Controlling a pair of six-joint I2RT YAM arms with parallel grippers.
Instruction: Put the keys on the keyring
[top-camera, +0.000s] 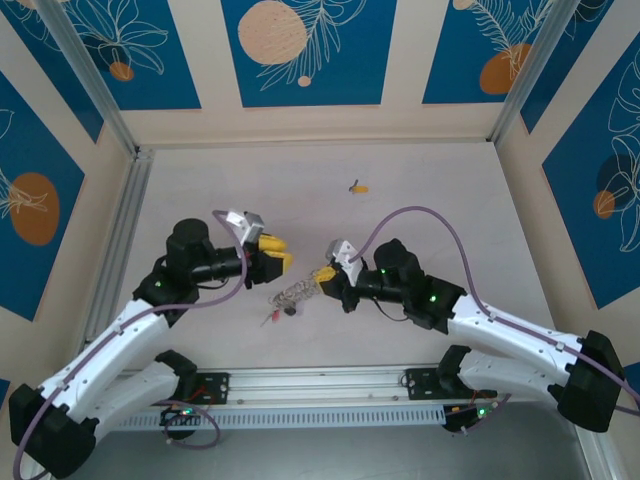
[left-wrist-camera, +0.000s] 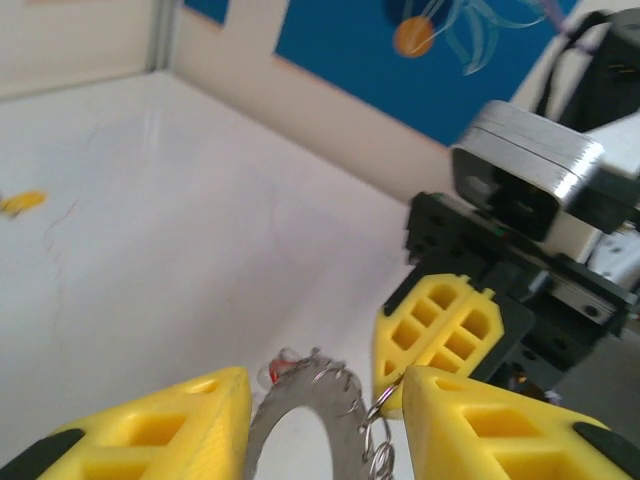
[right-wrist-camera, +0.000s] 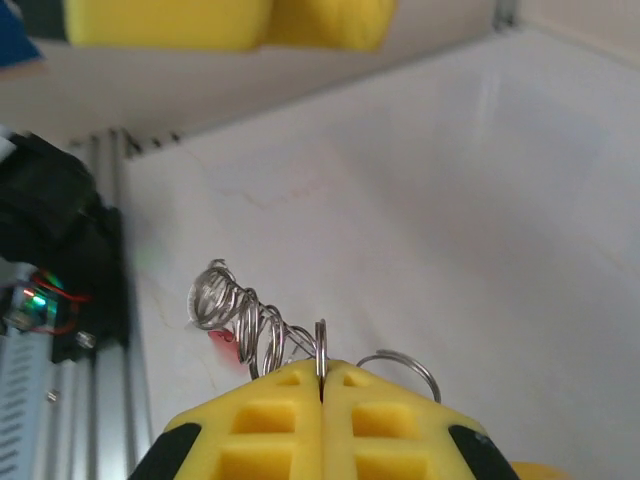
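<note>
The keyring (top-camera: 290, 296) is a flat grey ring fringed with small silvery rings, held high above the table between the two arms. My right gripper (right-wrist-camera: 321, 372) is shut on one of its small rings (right-wrist-camera: 321, 345); its yellow fingers (left-wrist-camera: 440, 328) also appear in the left wrist view. My left gripper (left-wrist-camera: 325, 400) stands open with the keyring's rim (left-wrist-camera: 300, 415) beyond its fingers (left-wrist-camera: 160, 425). A red-tagged key (top-camera: 268, 318) hangs at the ring's far end; its tag (left-wrist-camera: 272, 373) peeps over the rim. A yellow-tagged key (top-camera: 357, 187) lies alone farther back.
An aluminium rail (top-camera: 320, 385) runs along the near edge between the arm bases. Low cream walls (top-camera: 320, 125) enclose the pale tabletop at the back and sides. The right arm's cable (top-camera: 420, 215) loops above the table.
</note>
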